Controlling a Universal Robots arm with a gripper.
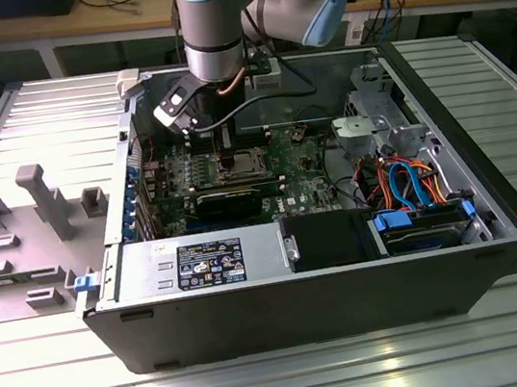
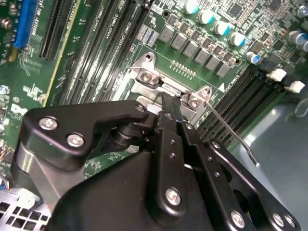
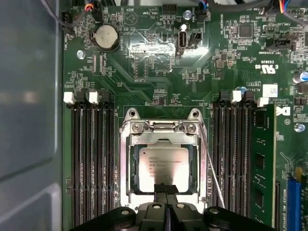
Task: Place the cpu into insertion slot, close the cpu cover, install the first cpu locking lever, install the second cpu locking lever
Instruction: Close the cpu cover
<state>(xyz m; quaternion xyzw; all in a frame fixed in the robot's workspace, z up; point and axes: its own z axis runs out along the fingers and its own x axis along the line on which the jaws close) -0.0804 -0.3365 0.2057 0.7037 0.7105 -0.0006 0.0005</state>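
Within the insertion slot [image 3: 128, 190], the cpu [image 3: 163, 166] is seated flat, framed by the lowered cpu cover [image 3: 161, 139]. The gripper [image 3: 166, 187], fingers pressed together on nothing, is set at the cover's edge. One thin locking lever [image 3: 211, 168] is angled alongside.

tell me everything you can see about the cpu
The cpu is a small flat square chip with a dull silver-grey metal face carrying fine print. It lies flat and square in the insertion slot, with the shiny cpu cover lying down around its edges. The gripper, fingers shut, stands over the middle of one edge; whether it touches the chip cannot be told.
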